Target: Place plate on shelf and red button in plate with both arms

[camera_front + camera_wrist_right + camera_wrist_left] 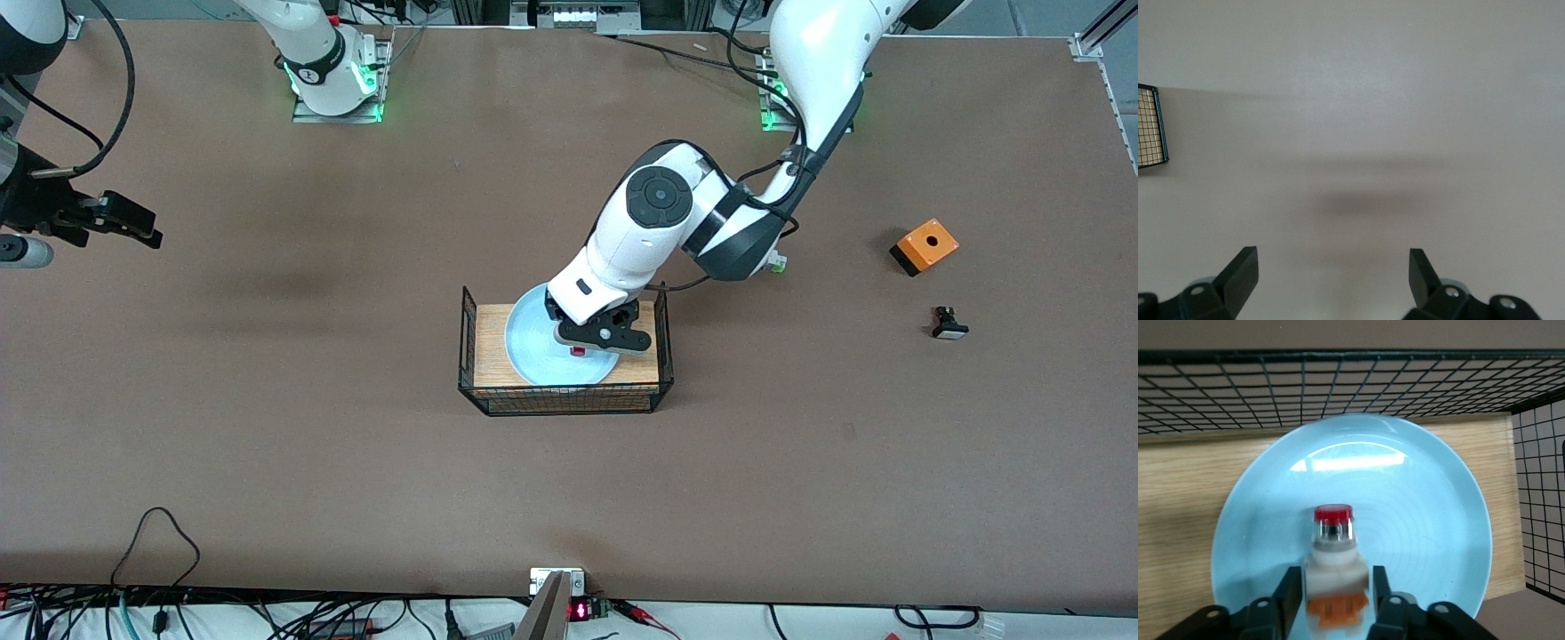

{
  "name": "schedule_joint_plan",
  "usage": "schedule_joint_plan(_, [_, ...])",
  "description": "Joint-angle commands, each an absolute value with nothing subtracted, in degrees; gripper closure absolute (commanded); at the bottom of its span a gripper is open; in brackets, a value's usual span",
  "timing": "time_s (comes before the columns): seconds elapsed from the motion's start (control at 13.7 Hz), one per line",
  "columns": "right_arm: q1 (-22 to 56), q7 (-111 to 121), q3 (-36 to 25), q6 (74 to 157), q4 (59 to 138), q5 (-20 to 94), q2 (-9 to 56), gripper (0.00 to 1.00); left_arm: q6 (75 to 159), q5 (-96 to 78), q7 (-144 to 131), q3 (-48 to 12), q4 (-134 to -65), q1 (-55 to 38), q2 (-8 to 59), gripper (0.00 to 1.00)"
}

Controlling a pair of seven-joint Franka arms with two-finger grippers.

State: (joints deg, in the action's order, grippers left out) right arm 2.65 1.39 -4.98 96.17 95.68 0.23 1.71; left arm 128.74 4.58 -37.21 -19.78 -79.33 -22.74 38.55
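Note:
The pale light-blue plate (pixel 530 342) (pixel 1418 500) lies on the wooden floor of a black wire basket (pixel 465 342) (pixel 1338 387) at mid-table. My left gripper (pixel 580 348) (pixel 1336 579) hangs low over the plate, inside the basket. The red button (pixel 578 351) (pixel 1333 550), white-bodied with an orange end block and a red tip, sits between its fingers. The fingers are slightly open, with a thin gap showing on one side of the button. My right gripper (pixel 133 224) (pixel 1333 257) waits open and empty over bare table toward the right arm's end.
An orange box (pixel 925 246) with a hole in its top and a black part with a white cap (pixel 949 324) lie toward the left arm's end of the table. Cables run along the table edge nearest the front camera. A basket corner (pixel 1151 127) shows in the right wrist view.

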Motion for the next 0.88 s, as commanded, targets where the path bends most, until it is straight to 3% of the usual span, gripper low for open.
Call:
schedule_joint_plan(0.0, [2.5,1.1,-4.7,95.2,94.7,-0.3,1.8,0.00,127.7,6.1,-39.5,-19.4,-77.7,-22.7,38.1,0.00])
schedule_joint_plan(0.15, [2.5,1.1,-4.8,95.2,94.7,-0.5,1.8,0.00,123.5,5.7,-40.4,-19.5,-77.2,-21.9,34.6,0.00])
schedule_joint_plan(0.58, [2.5,1.4,-4.8,95.3,94.7,-0.8,1.8,0.00,91.4,6.3,-38.9,-19.7,-76.5,-11.4,19.9,0.00])
schedule_joint_plan(0.8, [2.5,1.4,-4.8,95.3,94.7,-0.8,1.8,0.00,84.7,6.4,-17.0,-18.7,-77.4,-4.6,14.1,0.00])
